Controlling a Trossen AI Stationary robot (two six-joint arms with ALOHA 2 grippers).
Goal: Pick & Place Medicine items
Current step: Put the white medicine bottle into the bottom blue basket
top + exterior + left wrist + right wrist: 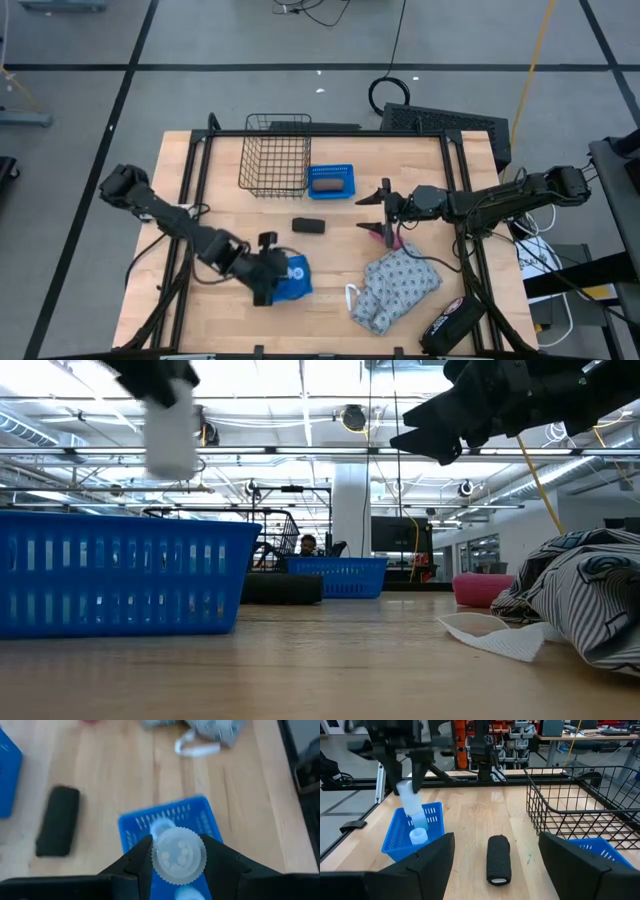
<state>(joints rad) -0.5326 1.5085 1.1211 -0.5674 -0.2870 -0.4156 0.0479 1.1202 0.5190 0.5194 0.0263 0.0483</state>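
White bottle (408,796) upright, cap (178,855) uppermost, in left tool (177,857) over blue tray (395,837); right tool (495,860) wide.

This is a robotics lab set in a large open industrial hall. The wooden tabletop (330,270) sits inside a black metal frame (190,200) on a grey floor marked with dark tape lines (130,90), with loose cables (395,95) lying at the far side. Across the room hang long ceiling light strips (300,380) among exposed pipes and beams, around a white pillar (352,510). Beyond the tabletop stand shelves crowded with equipment (515,745) and a workbench (580,737), and a person (308,545) sits far back.
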